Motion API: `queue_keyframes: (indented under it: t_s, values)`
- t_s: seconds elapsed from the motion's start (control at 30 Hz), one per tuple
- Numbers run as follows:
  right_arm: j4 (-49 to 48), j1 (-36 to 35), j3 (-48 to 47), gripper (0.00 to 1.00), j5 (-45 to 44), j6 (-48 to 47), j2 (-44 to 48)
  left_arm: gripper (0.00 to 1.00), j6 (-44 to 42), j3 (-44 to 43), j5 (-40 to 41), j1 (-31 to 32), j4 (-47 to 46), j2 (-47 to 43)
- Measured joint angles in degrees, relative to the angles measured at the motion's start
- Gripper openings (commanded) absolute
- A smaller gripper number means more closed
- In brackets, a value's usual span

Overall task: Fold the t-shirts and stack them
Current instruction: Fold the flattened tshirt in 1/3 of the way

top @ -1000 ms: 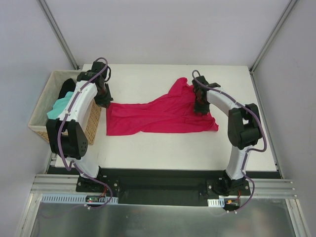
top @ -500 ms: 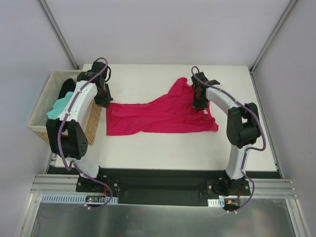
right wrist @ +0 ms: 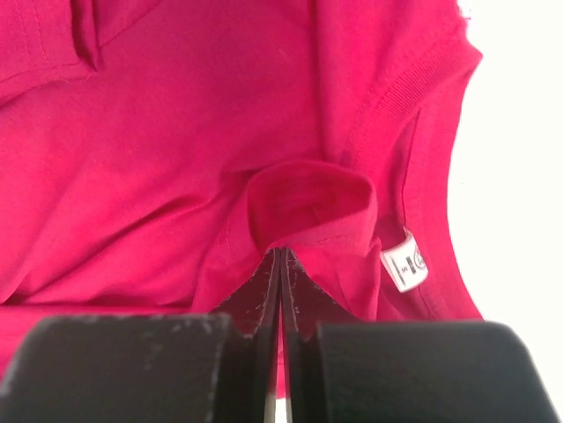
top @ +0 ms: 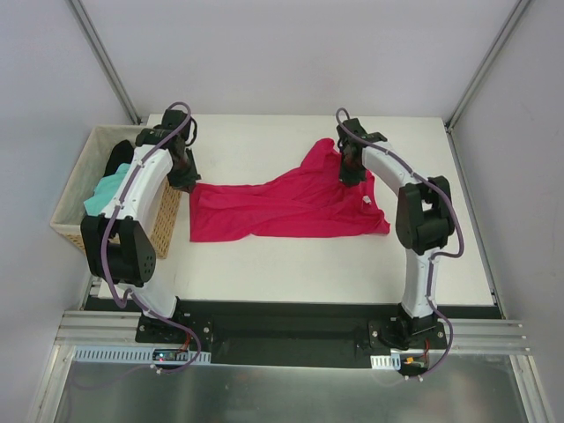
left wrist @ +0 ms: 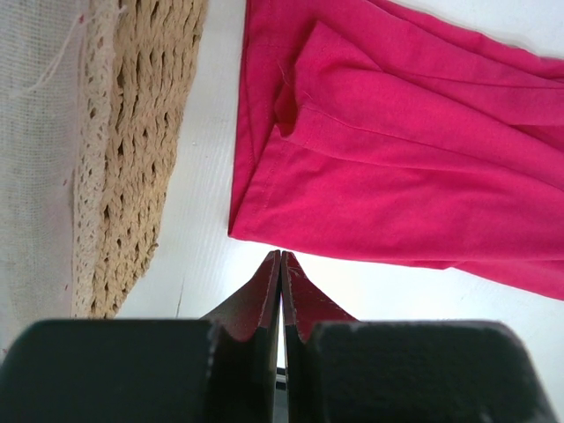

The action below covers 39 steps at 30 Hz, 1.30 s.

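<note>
Grey-white walls with metal corner posts enclose a white table (top: 264,264), where a bright crimson t-shirt (top: 291,207) of soft cloth lies spread out and rumpled across the middle, its hem end toward the left and its neckline toward the right. At the table's left edge stands a tan woven wicker basket (top: 69,196) with a pale cloth lining. Inside it a mint-green t-shirt (top: 104,189) lies crumpled toward the near side, and a black t-shirt (top: 115,159) sits behind it at the far end; both are loose heaps. The left gripper (left wrist: 280,256) is pressed together with nothing between its fingers. It is over the bare strip of table between the basket's woven wall and the crimson t-shirt's left corner, with its tips raised well clear of the cloth. The right gripper (right wrist: 282,254) is pressed together too, with nothing between its fingers, above a small raised fold of the crimson t-shirt just inside the ribbed neckline, with the small white label (right wrist: 404,264) close beside its tips.
</note>
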<state>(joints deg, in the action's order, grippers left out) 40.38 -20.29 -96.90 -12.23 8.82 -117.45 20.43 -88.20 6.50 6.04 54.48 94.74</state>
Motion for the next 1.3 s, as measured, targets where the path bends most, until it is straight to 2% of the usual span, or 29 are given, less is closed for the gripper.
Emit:
queue_keyframes:
  t_s: [0.4, 0.7, 0.73, 0.77, 0.87, 0.9, 1.03, 1.13, 1.2, 1.3]
  values:
    - [2.4, 0.0, -9.5, 0.01, 2.8, -2.1, -7.3, 0.0, 0.0, 1.7, 1.1, 0.0, 0.6, -1.8]
    - [2.6, 0.0, -13.0, 0.01, 4.8, -3.4, -8.0, 0.0, 0.2, 2.0, 1.2, 0.0, 0.7, -2.2]
    - [2.6, 0.0, -13.0, 0.06, 5.0, -3.6, -8.0, 0.0, 0.3, 2.1, 1.2, 0.0, 0.8, -2.3]
    - [2.6, 0.0, -13.0, 0.33, 5.1, -3.6, -8.0, 0.0, 0.3, 2.3, 1.2, 0.0, 0.7, -2.4]
    - [2.6, 0.0, -13.0, 0.54, 5.0, -3.9, -8.0, 0.02, 0.5, 2.8, 1.2, 0.0, 0.8, -2.5]
    - [2.6, 0.0, -13.0, 0.55, 4.9, -4.2, -8.0, 0.02, 0.6, 2.9, 1.2, 0.0, 0.9, -2.5]
    - [2.5, 0.0, -11.9, 0.55, 2.8, -5.2, -7.5, 0.03, 0.8, 3.5, 1.2, 0.0, 0.9, -2.7]
    - [2.9, 0.5, -10.4, 0.52, 0.9, -5.9, -5.6, 0.03, 1.0, 3.9, 1.2, 0.0, 0.9, -2.9]
    - [3.2, 1.2, -9.8, 0.46, 0.2, -6.2, -3.7, 0.03, 1.0, 3.9, 1.2, 0.0, 0.8, -2.9]
    - [3.2, 2.3, -8.9, 0.31, -0.6, -6.5, 0.5, 0.03, 1.0, 3.9, 1.1, 0.0, 0.7, -3.0]
